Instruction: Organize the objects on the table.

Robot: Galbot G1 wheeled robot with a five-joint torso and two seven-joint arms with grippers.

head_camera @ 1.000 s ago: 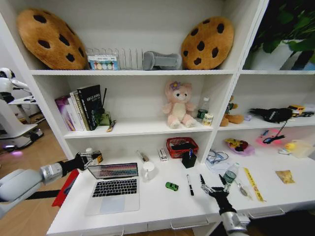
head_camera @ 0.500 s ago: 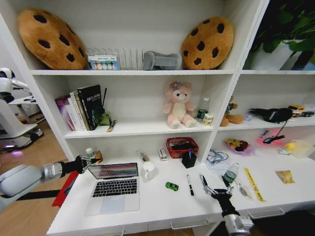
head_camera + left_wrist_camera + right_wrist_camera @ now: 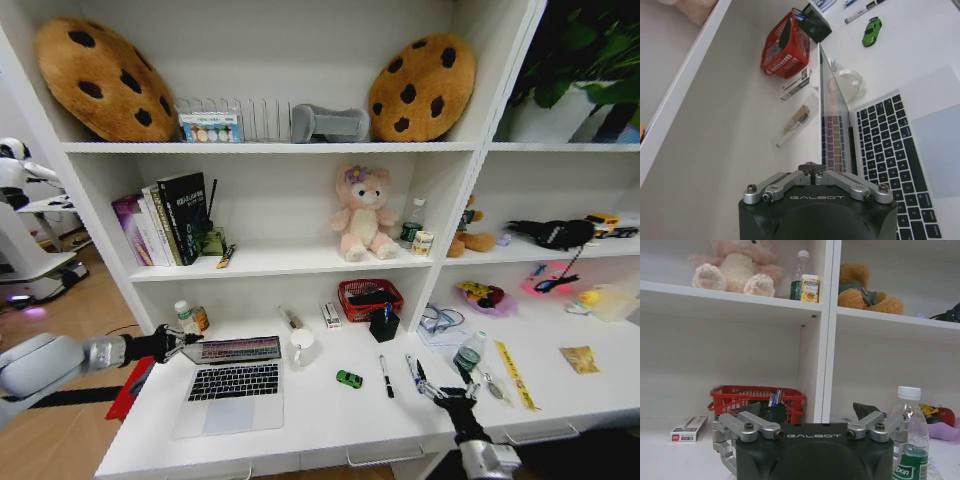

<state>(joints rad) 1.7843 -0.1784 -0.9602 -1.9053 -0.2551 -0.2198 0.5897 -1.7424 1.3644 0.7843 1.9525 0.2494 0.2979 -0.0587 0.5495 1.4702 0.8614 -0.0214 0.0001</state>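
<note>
Now: laptop lid half lowered.
Left gripper [image 3: 183, 343], jaws closed, presses the laptop [image 3: 232, 380] screen; it could slip off. Right gripper [image 3: 444, 393] waits open.

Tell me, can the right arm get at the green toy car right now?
Probably yes. The right gripper hovers open over the table front edge, and the car sits on bare tabletop toward the laptop; just two pens lie between.

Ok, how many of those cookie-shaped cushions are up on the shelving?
2. Both stand on the top shelf: one cookie cushion at its left end, the other at its right end. None appears to be hidden.
</note>
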